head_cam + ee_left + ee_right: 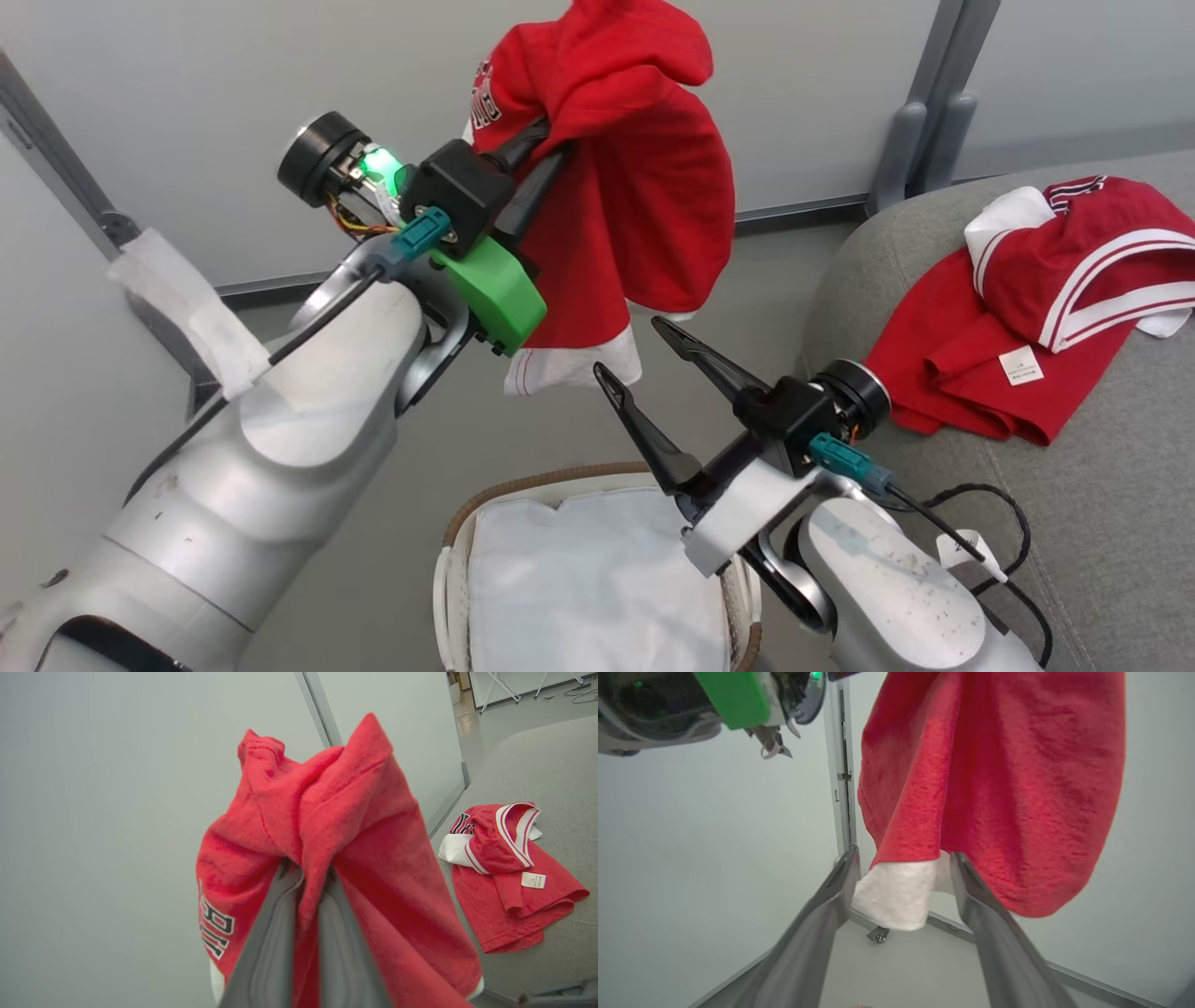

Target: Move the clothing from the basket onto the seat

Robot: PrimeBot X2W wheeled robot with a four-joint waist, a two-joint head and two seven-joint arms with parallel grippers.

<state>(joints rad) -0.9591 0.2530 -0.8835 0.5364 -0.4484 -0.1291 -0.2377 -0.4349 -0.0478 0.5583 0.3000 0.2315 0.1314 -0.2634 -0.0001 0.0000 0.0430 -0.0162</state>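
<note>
- The left gripper (553,142) is clenched on one red garment (635,187), raised well above the basket (523,481). In the left wrist view its two fingers (275,933) press together with a fold of the cloth (364,835) pinched between them.
- That garment hangs free in the air. Its lower edge ends in a white cuff (569,364), clear of the basket's brown woven rim.
- The right gripper (627,345) is released, with its fingers spread wide and nothing in them. It sits just under the hanging cloth. In the right wrist view the white cuff (896,896) shows between the fingertips (850,863); I cannot tell whether it touches them.
- The basket sits low, between the two forearms, and its white liner (597,579) is bare.
- The second red garment (1027,308) lies crumpled on the grey seat (1120,513) near its rounded edge — white stripes upward and a small white label (1020,365) showing.
- Bare upholstery lies in front of that garment, towards the robot.
- Between the hanging garment and the seat's edge is a stretch of grey floor (775,280), bounded behind by pale wall panels (233,93) and an upright post (924,121).
</note>
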